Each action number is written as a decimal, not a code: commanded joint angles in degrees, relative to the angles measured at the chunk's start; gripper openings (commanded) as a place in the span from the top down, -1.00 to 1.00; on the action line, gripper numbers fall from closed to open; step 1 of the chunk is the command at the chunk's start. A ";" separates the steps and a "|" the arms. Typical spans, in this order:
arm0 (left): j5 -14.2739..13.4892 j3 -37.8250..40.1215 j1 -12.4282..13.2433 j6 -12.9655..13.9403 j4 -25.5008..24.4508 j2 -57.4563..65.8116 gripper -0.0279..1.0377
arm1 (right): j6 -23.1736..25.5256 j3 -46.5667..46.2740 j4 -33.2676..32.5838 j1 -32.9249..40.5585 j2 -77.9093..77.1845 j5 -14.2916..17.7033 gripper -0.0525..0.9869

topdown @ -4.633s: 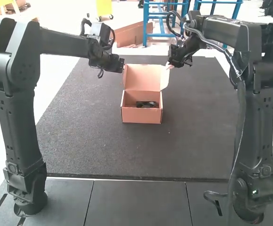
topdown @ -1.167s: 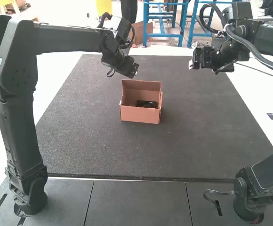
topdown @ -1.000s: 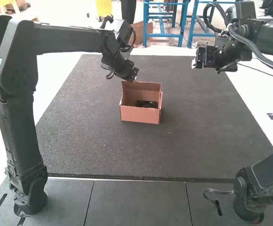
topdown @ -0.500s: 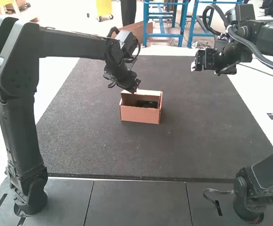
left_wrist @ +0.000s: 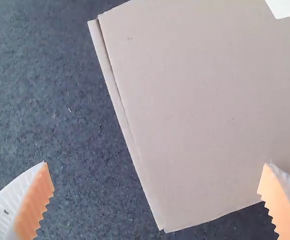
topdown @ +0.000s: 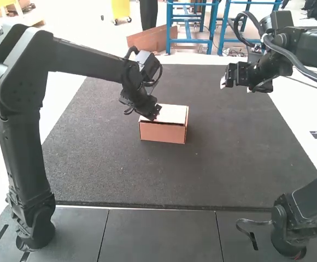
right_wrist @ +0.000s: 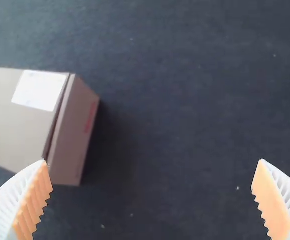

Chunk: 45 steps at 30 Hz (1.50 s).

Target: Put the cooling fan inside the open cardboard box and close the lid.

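Note:
The brown cardboard box (topdown: 164, 125) stands in the middle of the black mat with its lid (left_wrist: 195, 110) lying flat over the top. The cooling fan is hidden inside it. My left gripper (topdown: 151, 112) sits at the box's top left edge, and its white ribbed fingers (left_wrist: 32, 205) stand wide open over the lid's corner. My right gripper (topdown: 224, 79) hangs in the air to the back right, well apart from the box (right_wrist: 40, 130); its fingers (right_wrist: 272, 202) are open with nothing between them. A white label (right_wrist: 40, 90) shows on the lid.
The black mat (topdown: 229, 158) spreads around the box on all sides. Bare white floor (topdown: 306, 109) lies beyond the mat's right edge. Another cardboard piece (topdown: 150, 37) rests past the mat at the back.
The lid stood upright 4.6 s ago and has come down flat over the box. My left gripper moved down and toward the box top with it. My right gripper drew away to the right.

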 commanded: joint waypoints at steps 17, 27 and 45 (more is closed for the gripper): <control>4.51 22.56 0.32 -1.15 -4.72 -10.78 -0.87 | -0.07 -0.33 0.18 -0.81 -1.62 -0.62 -0.87; 6.45 21.68 3.66 -5.37 -8.59 -17.19 -0.88 | -7.01 -3.23 7.57 -0.90 -5.66 -3.69 -0.87; 3.02 -25.69 5.07 -1.06 28.68 -55.78 -0.87 | -6.48 -30.74 32.35 -1.25 -42.05 -1.14 -0.86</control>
